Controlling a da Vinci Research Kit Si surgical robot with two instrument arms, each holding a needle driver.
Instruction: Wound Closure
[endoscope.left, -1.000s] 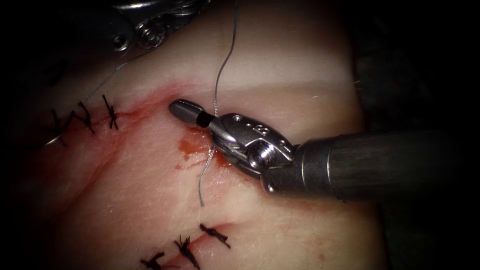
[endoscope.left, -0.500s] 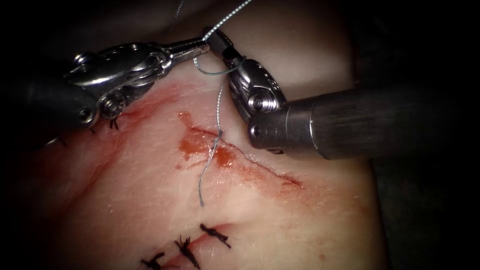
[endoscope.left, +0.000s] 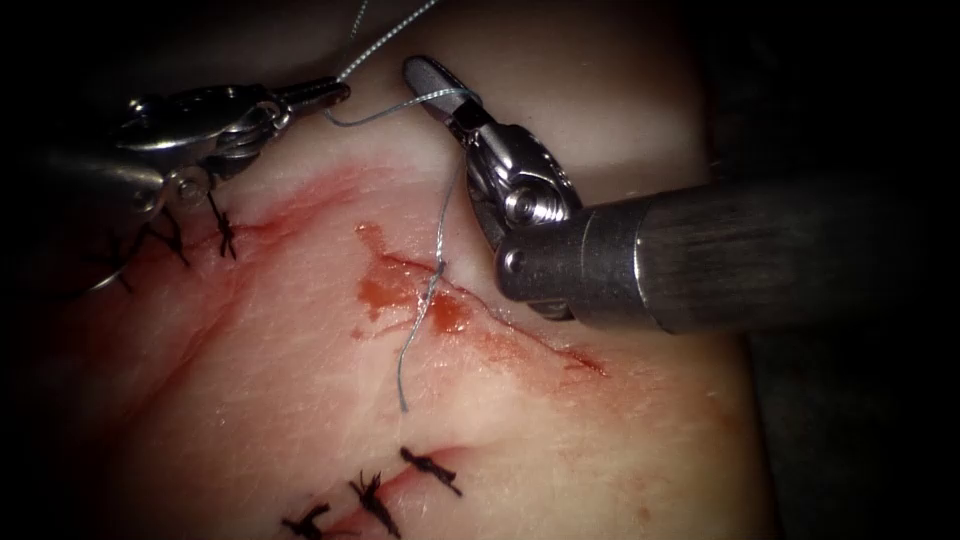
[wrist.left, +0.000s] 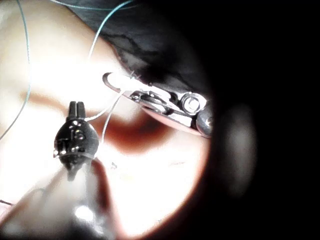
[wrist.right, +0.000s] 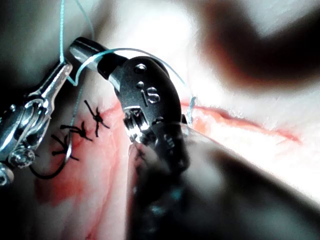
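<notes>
The tissue (endoscope.left: 300, 400) has a red cut (endoscope.left: 520, 335) running across its middle. Pale thread (endoscope.left: 440, 215) rises from a stitch in the cut, loops around the jaws of my right tool (endoscope.left: 420, 72), then crosses to my left tool (endoscope.left: 338, 92). The left tool is shut on the thread, left of the cut's upper end. The right tool's jaws are shut with nothing between them. A short thread tail (endoscope.left: 402, 375) lies below the stitch. A thin curved shape, perhaps the needle (wrist.right: 47, 175), lies by the black stitches at the far left, held by neither tool.
Black knotted stitches (endoscope.left: 222, 232) close an older cut at the left, and several more (endoscope.left: 375, 500) sit at the lower edge. Red fluid (endoscope.left: 385, 290) pools beside the stitch. The right tool's dark shaft (endoscope.left: 780, 255) spans the right side above the cut.
The right tool rose from low over the cut and the left tool came in to take the thread. Since then the left tool has drawn back leftward, opening the loop around the right jaws.
</notes>
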